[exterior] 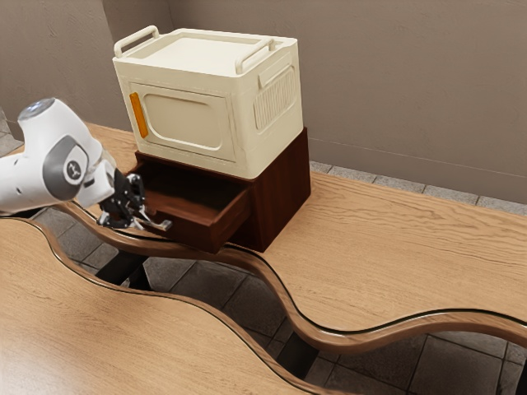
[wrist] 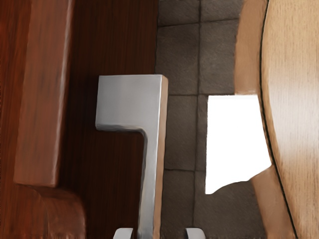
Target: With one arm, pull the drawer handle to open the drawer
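In the exterior view, the drawer (exterior: pixel 193 234) is seen pulled partway out of a dark reddish wooden cabinet (exterior: pixel 284 193), its inside shadowed. On the cabinet a cream box (exterior: pixel 251 144) with rounded edges, two raised grips and an orange door pull (exterior: pixel 138 114) is carried. The metal handle (exterior: pixel 165 225) is found at the drawer's front, beside the claw (exterior: pixel 138 218). The wavy-edged wooden counter (exterior: pixel 395 239) is backed by a grey wall (exterior: pixel 395 82). In the wrist view, the flat, angular handle is flanked by the claw's spread fingertips, with gaps left on both sides; grey floor tiles (wrist: pixel 179 129) are seen.
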Controlling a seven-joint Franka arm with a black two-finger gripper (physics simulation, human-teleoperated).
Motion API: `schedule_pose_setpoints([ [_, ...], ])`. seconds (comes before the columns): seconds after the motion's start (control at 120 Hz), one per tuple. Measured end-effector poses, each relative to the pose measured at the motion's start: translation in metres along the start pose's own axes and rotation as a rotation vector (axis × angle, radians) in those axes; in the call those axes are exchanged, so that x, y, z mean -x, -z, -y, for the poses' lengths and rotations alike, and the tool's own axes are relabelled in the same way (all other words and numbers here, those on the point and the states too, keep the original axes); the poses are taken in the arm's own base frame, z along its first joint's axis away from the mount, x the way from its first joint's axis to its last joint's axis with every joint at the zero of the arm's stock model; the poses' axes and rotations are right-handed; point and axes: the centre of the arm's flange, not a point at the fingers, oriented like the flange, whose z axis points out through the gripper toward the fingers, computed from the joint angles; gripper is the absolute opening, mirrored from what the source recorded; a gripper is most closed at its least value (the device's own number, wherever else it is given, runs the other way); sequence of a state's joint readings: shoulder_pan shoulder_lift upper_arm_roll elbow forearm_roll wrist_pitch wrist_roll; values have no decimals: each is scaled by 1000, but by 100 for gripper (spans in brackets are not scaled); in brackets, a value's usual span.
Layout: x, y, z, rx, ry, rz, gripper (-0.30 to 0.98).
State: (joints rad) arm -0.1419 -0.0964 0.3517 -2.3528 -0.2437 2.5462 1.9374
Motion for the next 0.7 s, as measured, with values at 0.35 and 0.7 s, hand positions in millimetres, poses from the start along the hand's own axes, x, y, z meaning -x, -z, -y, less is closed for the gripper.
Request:
schedule_pose_setpoints([
  [0.35,-1,8,-22,26,-22,-10,7],
  [0.7,-5,23,-34,19,-37,-32,7],
])
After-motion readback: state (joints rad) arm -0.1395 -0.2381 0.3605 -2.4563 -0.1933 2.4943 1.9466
